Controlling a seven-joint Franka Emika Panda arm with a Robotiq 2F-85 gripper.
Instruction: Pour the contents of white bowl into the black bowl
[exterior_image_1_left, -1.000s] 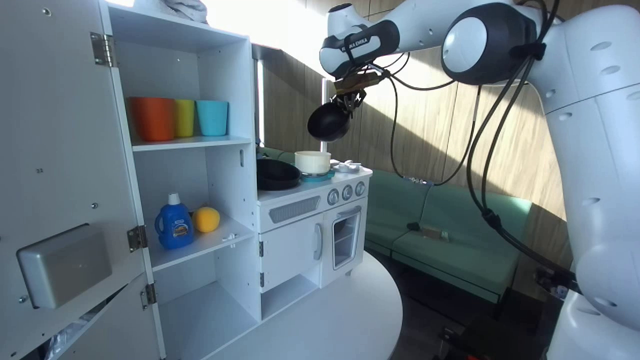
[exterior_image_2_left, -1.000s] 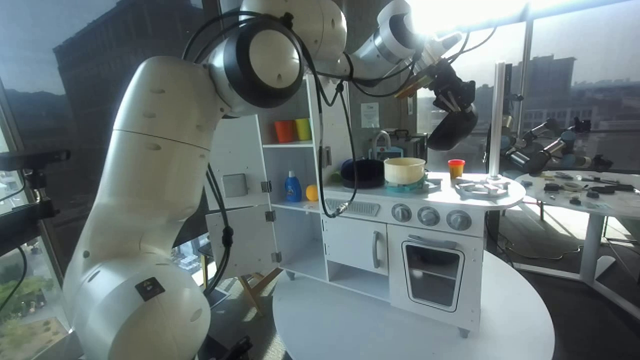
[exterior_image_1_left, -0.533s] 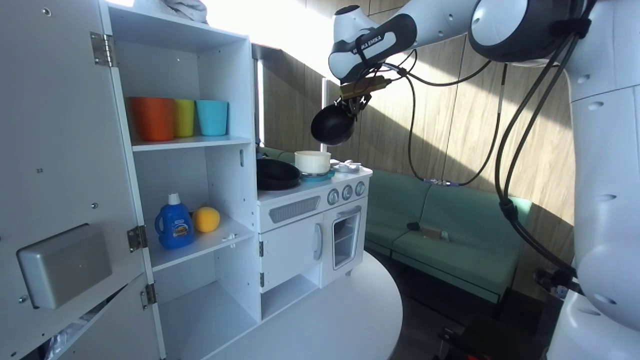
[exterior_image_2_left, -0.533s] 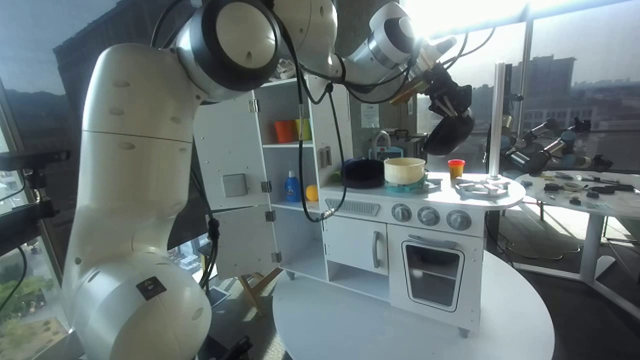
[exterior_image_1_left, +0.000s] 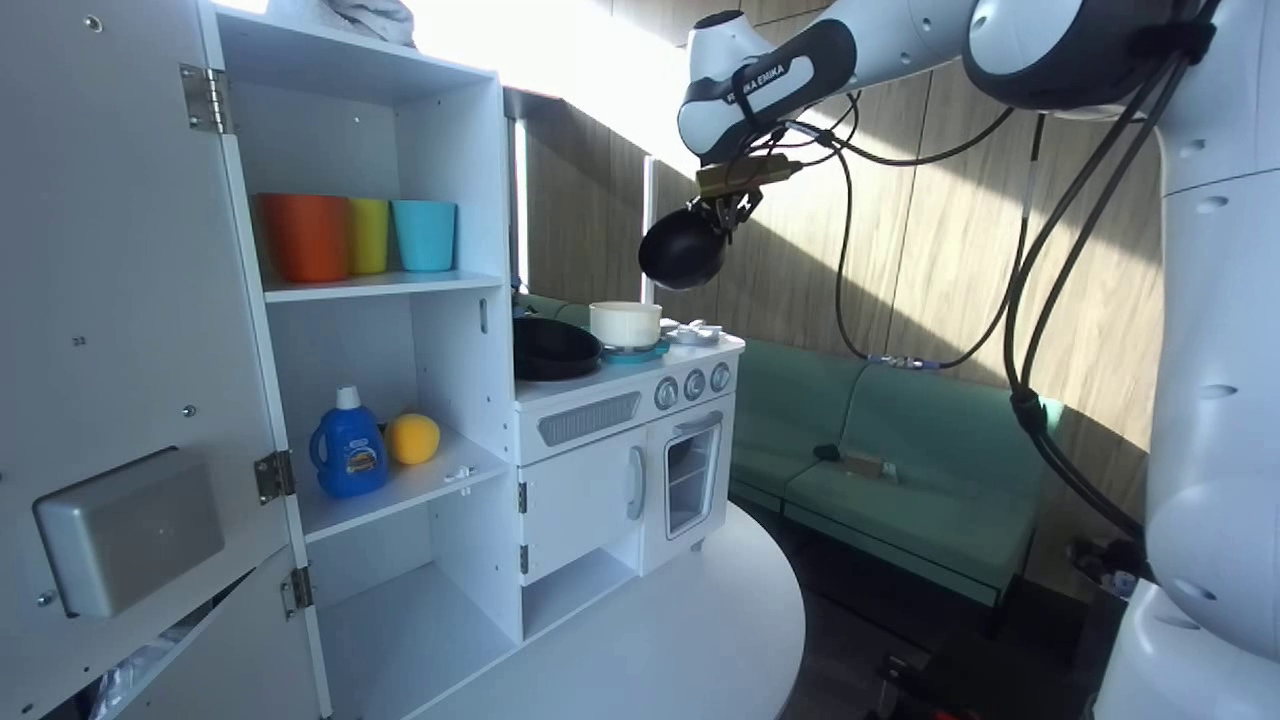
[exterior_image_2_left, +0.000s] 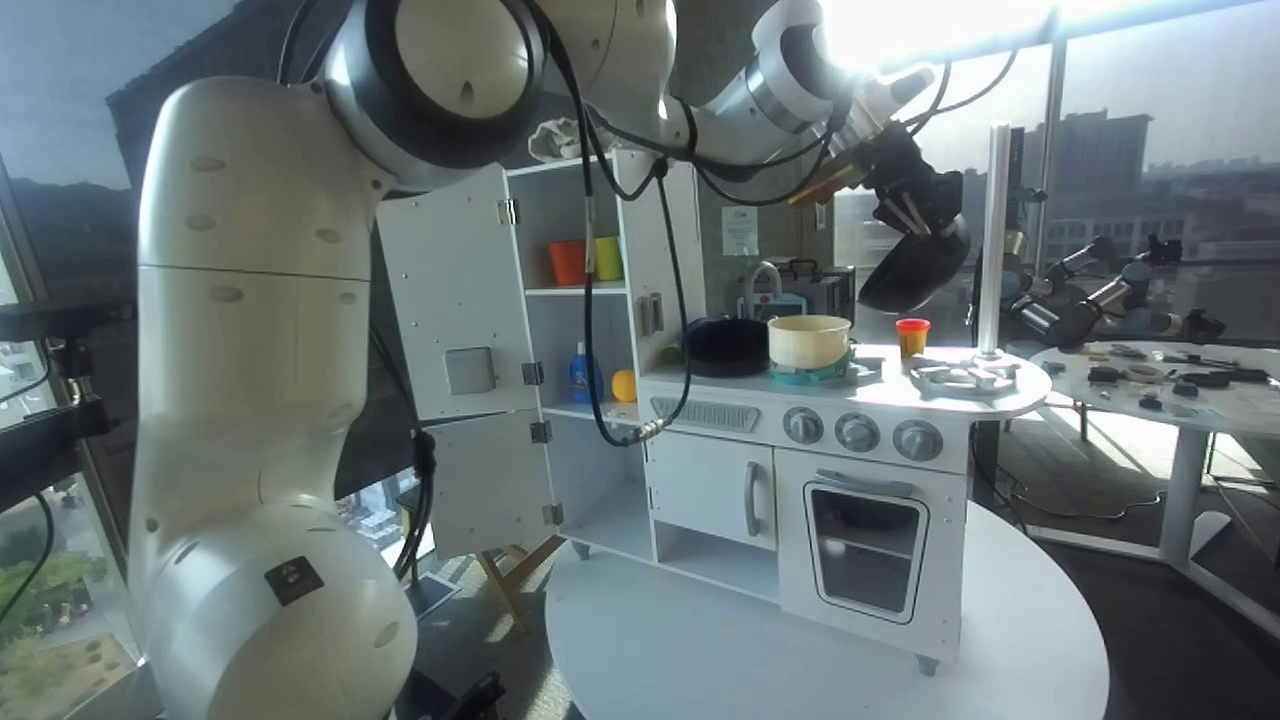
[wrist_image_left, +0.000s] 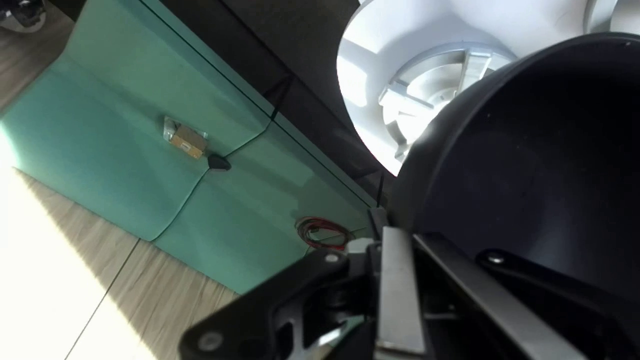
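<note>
While the gripper (exterior_image_2_left: 918, 222) pinches a tilted round black bowl (exterior_image_1_left: 683, 252) aloft, the round cream-white bowl (exterior_image_2_left: 808, 345) stands on a teal base (exterior_image_2_left: 808, 376) atop the toy stove (exterior_image_2_left: 795, 480), lower and toward the white shelf unit (exterior_image_1_left: 450, 150), so pouring between these 2 likely means shifting that way.

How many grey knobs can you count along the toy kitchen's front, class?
3. They sit in a row above the oven door: the left knob, the middle knob and the right knob. Both exterior views show all three; none looks hidden.
</note>
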